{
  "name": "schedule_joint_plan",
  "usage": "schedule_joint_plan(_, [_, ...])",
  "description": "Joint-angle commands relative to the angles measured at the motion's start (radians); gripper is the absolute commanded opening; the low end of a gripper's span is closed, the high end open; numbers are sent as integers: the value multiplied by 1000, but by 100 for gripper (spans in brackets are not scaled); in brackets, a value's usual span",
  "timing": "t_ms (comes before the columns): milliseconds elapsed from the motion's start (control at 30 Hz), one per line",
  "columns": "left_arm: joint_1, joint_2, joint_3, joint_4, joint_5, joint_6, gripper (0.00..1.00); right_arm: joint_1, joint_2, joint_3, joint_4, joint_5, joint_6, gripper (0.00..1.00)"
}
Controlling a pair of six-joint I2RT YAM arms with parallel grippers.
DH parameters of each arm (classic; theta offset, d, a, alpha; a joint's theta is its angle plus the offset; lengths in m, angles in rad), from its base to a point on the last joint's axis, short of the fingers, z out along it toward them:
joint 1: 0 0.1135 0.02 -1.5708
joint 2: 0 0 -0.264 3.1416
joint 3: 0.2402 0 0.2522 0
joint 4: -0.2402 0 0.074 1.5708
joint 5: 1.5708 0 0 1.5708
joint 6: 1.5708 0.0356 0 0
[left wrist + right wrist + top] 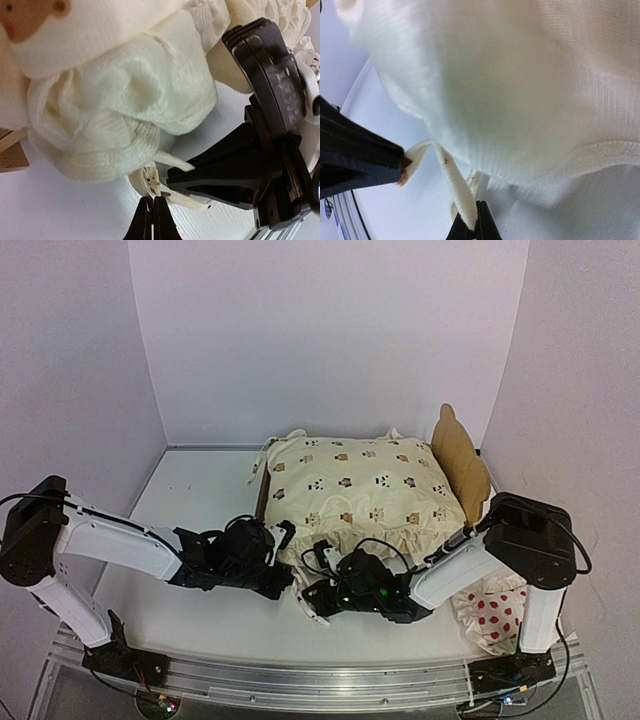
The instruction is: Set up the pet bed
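- The light plywood pet bed frame (pixel 462 458) is bare, matt wood, pale tan on its scalloped headboard.
- The cream ruffled cover with small animal prints (pixel 350 490) is soft cloth. Close up, its weave looks finely ribbed and slightly fuzzy, without sheen.
- The narrow cream cloth tie (pixel 454 187) is a flat strip of the same soft printed cloth.
- The white red-dotted ruffled pillow (pixel 497 612) is thin, matt fabric.
- The flat white table top (pixel 200 505) looks smooth.
- The long silver rail (pixel 320 687) is brushed metal.
- The left gripper (pixel 153 207) and right gripper (pixel 474 220) have matt black plastic fingers.
- The white arm shells (pixel 120 540) are smooth, glossy plastic.
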Motion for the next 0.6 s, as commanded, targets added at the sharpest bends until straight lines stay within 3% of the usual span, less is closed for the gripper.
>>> schedule_joint_plan(0, [17, 37, -8, 135, 21, 54, 0, 4, -63, 26, -80, -64, -62, 9])
schedule_joint_plan(267, [40, 95, -16, 211, 41, 117, 0, 4, -165, 10, -207, -140, -188, 35])
schedule_joint_plan(367, [49, 109, -24, 232, 63, 127, 0, 3, -228, -13, -285, -87, -236, 37])
schedule_joint_plan(567, [57, 125, -26, 245, 74, 142, 0, -36, -298, -42, -359, 3, -278, 31])
